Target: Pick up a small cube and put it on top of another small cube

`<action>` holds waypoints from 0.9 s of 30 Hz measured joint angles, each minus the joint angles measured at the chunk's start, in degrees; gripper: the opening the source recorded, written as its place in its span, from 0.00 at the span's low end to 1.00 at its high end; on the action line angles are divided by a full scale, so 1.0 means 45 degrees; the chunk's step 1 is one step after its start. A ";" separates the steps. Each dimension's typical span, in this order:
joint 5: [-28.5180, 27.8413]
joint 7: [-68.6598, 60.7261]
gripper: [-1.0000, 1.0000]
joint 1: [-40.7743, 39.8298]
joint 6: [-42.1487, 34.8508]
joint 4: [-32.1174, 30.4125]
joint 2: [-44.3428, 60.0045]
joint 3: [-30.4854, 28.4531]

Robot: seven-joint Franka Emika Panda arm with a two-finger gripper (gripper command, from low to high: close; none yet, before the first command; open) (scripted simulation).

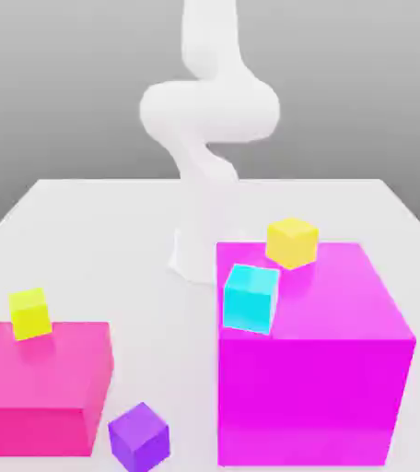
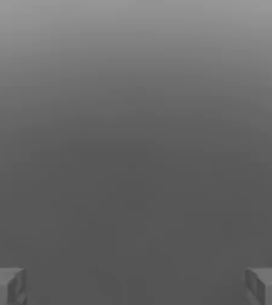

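The small purple cube (image 1: 139, 435) lies on the white table near its front edge, between the low pink block and the big magenta block. A small cyan cube (image 1: 250, 298) rests on the big magenta block's near corner on the exterior view's left. One small yellow cube (image 1: 292, 241) sits on that block's far edge. My gripper (image 2: 136, 286) is open in the hand view, its two grey fingertips (image 2: 4, 286) far apart with only grey background between them.
The big magenta block (image 1: 310, 369) stands tall at the front on the exterior view's right. A low pink block (image 1: 39, 387) at the front left carries a second yellow cube (image 1: 30, 312). The white arm (image 1: 209, 111) rises from its base behind the blocks.
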 joint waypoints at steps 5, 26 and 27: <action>-0.0480 -0.3032 0.50 0.0784 0.0065 0.0056 0.0287 -0.1479; -0.2216 -1.6356 0.50 0.4595 0.0909 -0.0051 0.2463 -0.7611; -0.2306 -1.6978 0.50 0.4820 0.0970 -0.0061 0.2601 -0.7930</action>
